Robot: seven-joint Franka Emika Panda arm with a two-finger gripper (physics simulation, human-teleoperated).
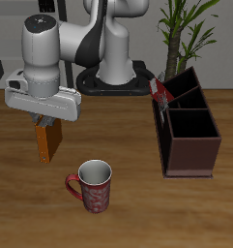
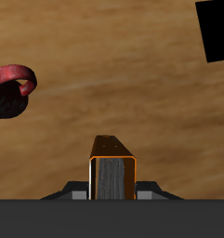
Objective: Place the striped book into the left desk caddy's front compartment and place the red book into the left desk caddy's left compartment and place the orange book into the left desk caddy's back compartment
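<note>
- The gripper (image 1: 44, 123) is closed on the orange book (image 1: 47, 141), which hangs upright below it, above the table (image 1: 128, 208).
- In the wrist view the orange book (image 2: 113, 172) sits between the fingers, greyish page edges facing the camera.
- The left desk caddy (image 1: 189, 131) stands well apart, with a mug (image 1: 93, 185) nearer the front edge.

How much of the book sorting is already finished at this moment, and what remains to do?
One red book already stands in the left desk caddy, at its end farthest from the table's front edge; its compartment is unclear. In hand: the gripper holds the orange book away from the caddy, beyond the mug. It must still go into the back compartment. The striped book cannot be made out.
</note>
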